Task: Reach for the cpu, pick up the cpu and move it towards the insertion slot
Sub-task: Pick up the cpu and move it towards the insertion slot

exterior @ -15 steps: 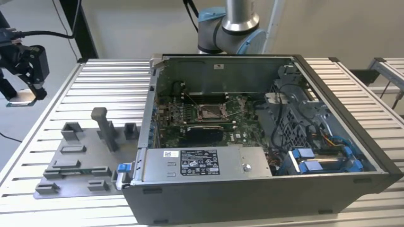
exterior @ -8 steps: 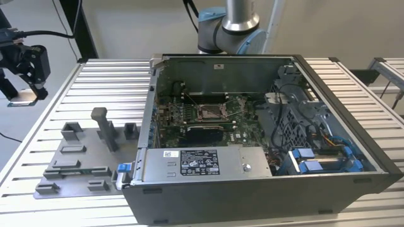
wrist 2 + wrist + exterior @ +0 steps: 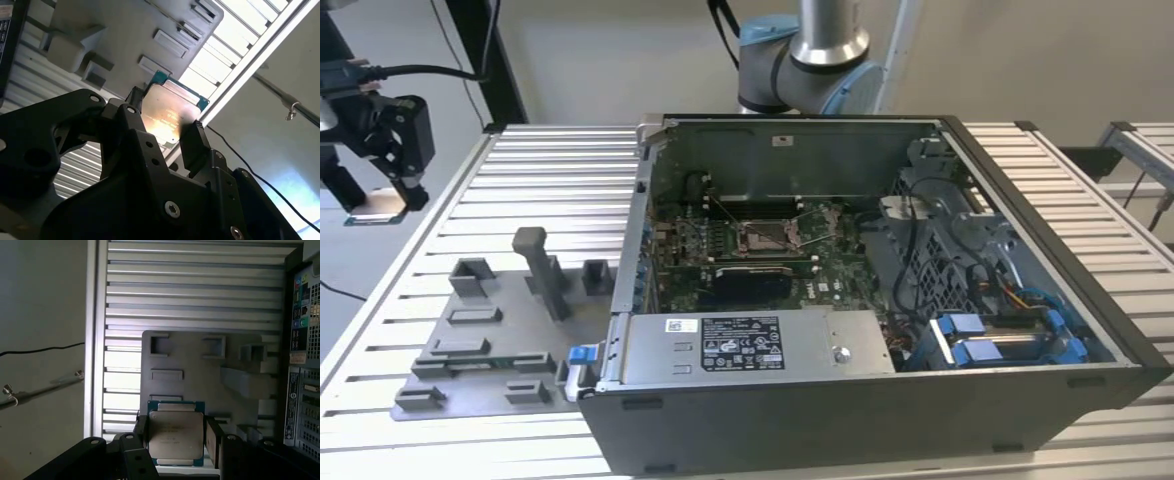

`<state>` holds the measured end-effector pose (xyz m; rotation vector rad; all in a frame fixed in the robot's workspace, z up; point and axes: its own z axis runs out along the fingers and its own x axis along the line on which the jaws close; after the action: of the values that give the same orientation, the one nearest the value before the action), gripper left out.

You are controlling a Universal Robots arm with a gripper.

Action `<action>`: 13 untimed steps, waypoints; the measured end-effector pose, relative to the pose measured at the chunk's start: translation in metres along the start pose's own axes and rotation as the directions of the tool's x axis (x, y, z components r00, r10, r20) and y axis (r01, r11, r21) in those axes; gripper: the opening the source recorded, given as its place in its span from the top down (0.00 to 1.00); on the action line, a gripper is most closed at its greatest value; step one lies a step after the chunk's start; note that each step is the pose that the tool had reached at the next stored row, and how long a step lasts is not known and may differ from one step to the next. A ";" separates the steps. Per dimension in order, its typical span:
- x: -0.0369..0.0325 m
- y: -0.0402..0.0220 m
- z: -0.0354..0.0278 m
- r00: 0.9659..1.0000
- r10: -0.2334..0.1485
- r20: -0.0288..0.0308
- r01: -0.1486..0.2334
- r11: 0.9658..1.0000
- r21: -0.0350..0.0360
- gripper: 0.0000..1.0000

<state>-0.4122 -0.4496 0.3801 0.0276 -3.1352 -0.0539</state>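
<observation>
Cpu point(image 3: 176, 437) clamped betw jaws, sides hidden by them; well apart from insertion slot point(image 3: 767, 236)

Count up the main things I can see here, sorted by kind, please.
cpu: 1
gripper: 1, shut on the cpu
insertion slot: 1
computer case: 1
grey fixture plate: 1
Total: 5

Arm: a silver-grey cylindrical metal arm tube point(image 3: 831, 20) joins a rounded grey joint housing point(image 3: 811, 75) trimmed in pale blue.

End effector: a matte black angular metal gripper point(image 3: 380, 195), built from flat plate linkages with round bores. Silver hex-socket screws point(image 3: 171, 209) fasten its body. A black round cable point(image 3: 427, 69) runs to the wrist.
</observation>
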 end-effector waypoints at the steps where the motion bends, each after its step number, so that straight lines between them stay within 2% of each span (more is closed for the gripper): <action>1: -0.0010 0.0000 0.0000 1.000 0.000 0.000 0.000 1.000 0.000 1.00; 13: -0.0163 -0.0003 -0.0001 1.000 0.000 0.000 0.000 1.000 0.000 1.00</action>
<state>-0.3958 -0.4496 0.3802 0.0275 -3.1351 -0.0539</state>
